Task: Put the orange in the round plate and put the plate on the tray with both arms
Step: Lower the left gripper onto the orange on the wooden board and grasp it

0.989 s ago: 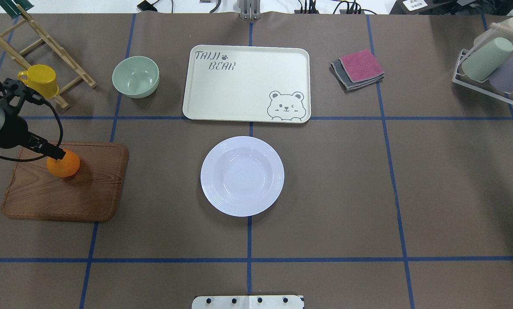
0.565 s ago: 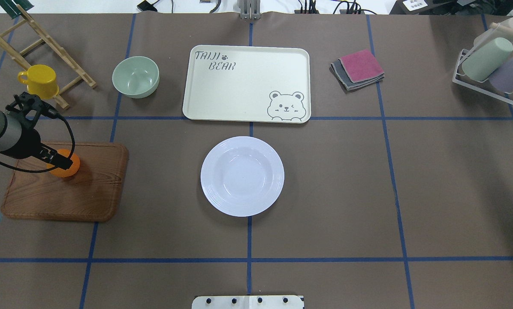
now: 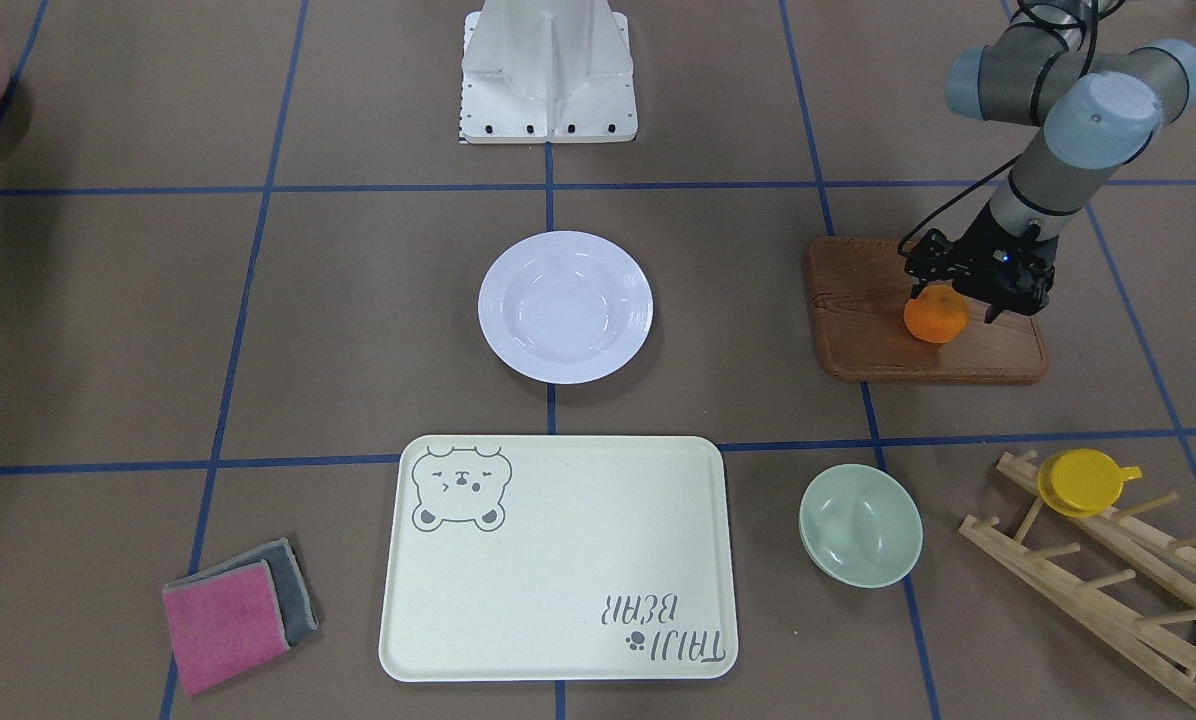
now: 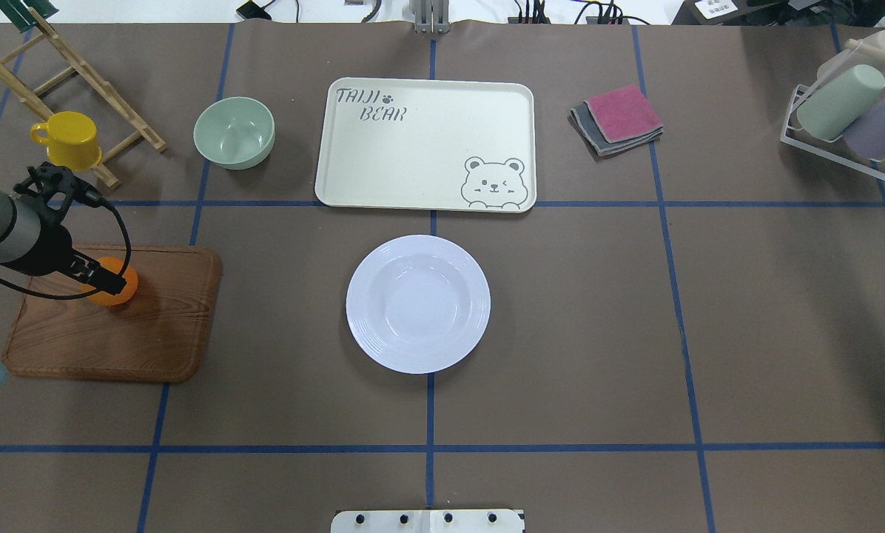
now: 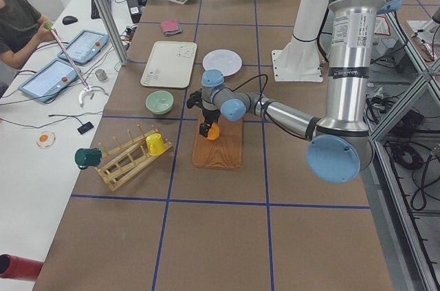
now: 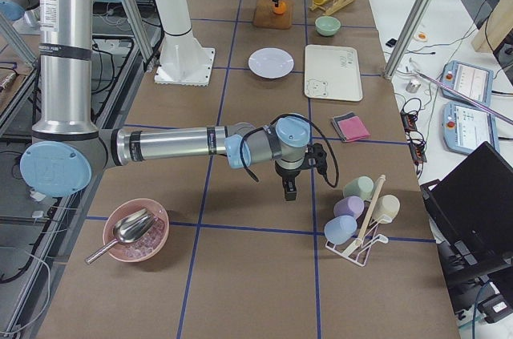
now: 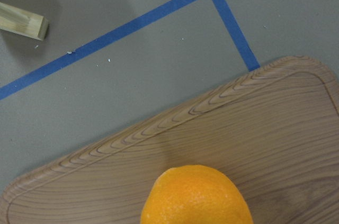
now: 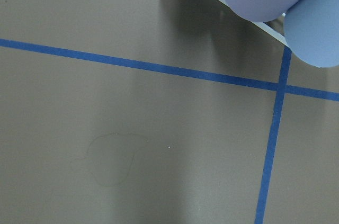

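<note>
Orange (image 3: 935, 316) on brown wood, and that is where the action is: the fruit sits on the wooden board (image 3: 858, 340) at the right of the front-facing view, and the left fingers (image 4: 102, 277) have dropped down over it. A second ago they hung just above, with most of the fruit showing from overhead; now one black finger covers its top. Over the last half-second there has been hardly any travel, so the descent looks finished. From the front they are spread wide, one on each side of the fruit, with no squeeze that I can see. My read: the closing grip is the very next thing, then the carry.

Dead centre of the surface (image 4: 598, 333), the round plate (image 4: 418, 303) sits empty, well apart from the board. Just above it in the overhead view lies the tray (image 4: 428, 148), bare, with "TAIJI BEAR" in its upper left corner and a bear drawn lower right.

Only the two side views show the right fingers (image 6: 288, 188), hanging near the cup rack (image 6: 361, 211); I cannot tell if they are wide or narrow.
</note>
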You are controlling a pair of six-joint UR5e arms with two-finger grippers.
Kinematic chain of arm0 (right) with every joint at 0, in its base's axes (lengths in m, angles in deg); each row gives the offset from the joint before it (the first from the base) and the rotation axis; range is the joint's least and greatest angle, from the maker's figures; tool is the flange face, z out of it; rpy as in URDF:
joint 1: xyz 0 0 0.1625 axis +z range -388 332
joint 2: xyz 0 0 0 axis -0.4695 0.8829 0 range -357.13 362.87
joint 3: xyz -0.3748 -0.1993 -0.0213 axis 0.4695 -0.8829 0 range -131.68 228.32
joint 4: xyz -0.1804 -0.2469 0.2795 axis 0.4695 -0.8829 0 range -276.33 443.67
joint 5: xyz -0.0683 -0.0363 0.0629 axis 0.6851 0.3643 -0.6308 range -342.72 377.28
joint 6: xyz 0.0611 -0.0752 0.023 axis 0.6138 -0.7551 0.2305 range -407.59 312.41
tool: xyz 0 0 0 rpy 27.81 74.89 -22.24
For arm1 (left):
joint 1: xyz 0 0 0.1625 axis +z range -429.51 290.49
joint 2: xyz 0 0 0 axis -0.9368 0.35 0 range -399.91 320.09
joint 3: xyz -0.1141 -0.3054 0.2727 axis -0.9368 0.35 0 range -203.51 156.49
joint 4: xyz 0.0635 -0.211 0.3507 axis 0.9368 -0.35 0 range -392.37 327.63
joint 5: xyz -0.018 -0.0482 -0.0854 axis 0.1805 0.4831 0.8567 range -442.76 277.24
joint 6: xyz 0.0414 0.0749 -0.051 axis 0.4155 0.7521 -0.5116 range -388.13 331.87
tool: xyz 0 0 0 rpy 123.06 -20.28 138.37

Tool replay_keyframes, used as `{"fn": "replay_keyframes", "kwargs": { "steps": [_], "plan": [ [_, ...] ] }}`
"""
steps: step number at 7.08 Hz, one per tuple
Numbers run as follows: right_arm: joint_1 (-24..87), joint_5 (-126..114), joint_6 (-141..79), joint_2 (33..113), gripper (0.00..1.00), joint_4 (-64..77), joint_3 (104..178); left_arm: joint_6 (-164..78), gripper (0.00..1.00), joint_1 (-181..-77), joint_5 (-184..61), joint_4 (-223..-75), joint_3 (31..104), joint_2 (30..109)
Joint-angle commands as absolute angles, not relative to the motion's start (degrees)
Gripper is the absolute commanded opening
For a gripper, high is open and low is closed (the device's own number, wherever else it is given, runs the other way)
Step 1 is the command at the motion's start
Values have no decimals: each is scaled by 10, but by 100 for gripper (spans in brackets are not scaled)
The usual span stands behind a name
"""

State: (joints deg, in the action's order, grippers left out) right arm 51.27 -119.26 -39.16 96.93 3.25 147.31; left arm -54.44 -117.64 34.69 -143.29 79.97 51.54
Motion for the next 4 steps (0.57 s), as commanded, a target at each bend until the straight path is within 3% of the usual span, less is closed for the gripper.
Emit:
{"fn": "replay_keyframes", "kwargs": {
  "steps": [1, 4],
  "plan": [
    [513, -1192, -392, 968, 100, 32, 1470, -543, 99, -1168, 342, -1437, 790, 527],
    [512, -1192, -392, 966, 100, 33, 1462, -544, 99, -1159, 341, -1505, 734, 539]
  ]
}}
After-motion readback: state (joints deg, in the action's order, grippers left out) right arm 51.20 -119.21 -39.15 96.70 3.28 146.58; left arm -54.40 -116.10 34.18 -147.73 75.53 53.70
